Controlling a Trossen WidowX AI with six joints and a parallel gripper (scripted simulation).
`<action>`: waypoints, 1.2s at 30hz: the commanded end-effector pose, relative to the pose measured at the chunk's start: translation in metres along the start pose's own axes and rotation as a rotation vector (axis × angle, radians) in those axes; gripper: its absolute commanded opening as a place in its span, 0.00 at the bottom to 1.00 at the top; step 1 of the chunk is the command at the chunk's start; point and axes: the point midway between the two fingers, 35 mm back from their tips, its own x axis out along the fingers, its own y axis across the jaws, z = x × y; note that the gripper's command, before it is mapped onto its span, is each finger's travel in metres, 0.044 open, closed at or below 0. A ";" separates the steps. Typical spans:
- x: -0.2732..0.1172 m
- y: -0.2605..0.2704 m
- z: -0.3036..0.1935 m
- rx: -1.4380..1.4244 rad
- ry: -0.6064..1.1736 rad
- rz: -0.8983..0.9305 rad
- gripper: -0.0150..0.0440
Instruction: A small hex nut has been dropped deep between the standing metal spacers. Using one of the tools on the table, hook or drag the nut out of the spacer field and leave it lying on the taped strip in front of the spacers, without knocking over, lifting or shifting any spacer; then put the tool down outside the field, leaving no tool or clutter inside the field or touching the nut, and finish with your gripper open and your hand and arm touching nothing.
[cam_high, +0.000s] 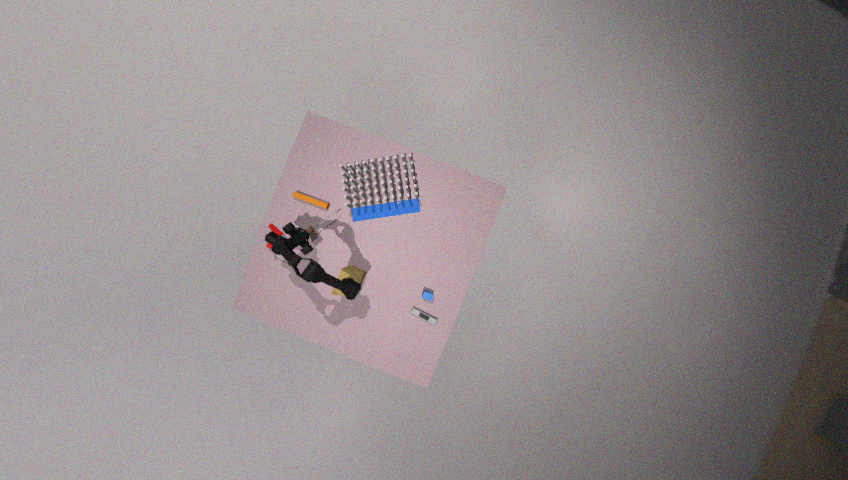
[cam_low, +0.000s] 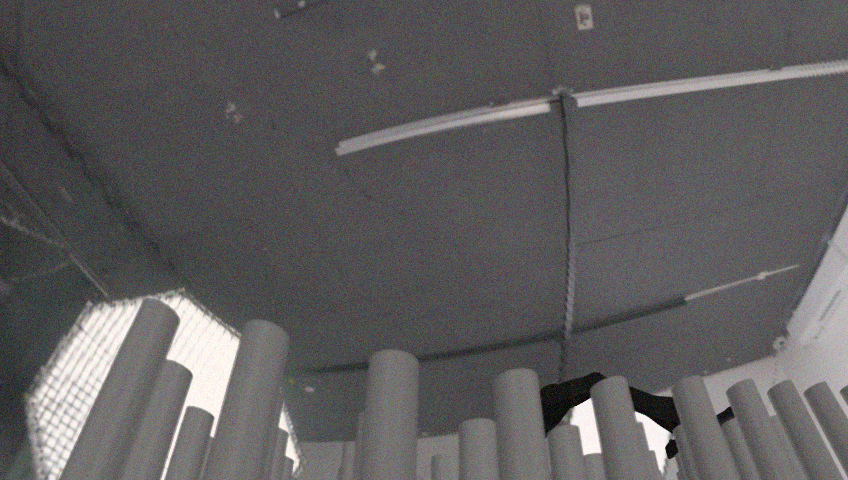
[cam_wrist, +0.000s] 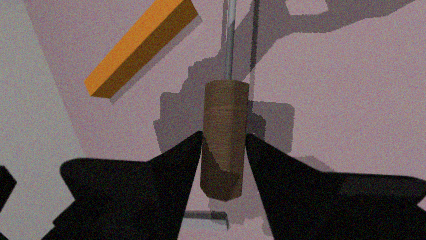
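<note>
Pinching the tool's brown handle (cam_high: 311, 232) (cam_wrist: 224, 135) in my gripper (cam_high: 310, 233) (cam_wrist: 224, 136), near the counter's left edge; looks light and stiff, wood-like grip maybe slick, so mid-handle hold seems right, thin metal shaft (cam_wrist: 230, 45) likely to swing wide if it twists. Spacers (cam_high: 380, 181) (cam_low: 393, 416) stand rightward by the top edge, blue strip (cam_high: 385, 210) in front; nut not visible, can't place it.

The wrist view's edge crops the tool's metal shaft (cam_wrist: 230, 47)
</note>
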 end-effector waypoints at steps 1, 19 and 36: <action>0.005 -0.002 -0.001 -0.006 -0.008 0.002 0.25; 0.023 -0.011 -0.006 -0.006 -0.009 0.001 0.25; 0.038 -0.020 -0.010 -0.006 -0.009 0.001 0.25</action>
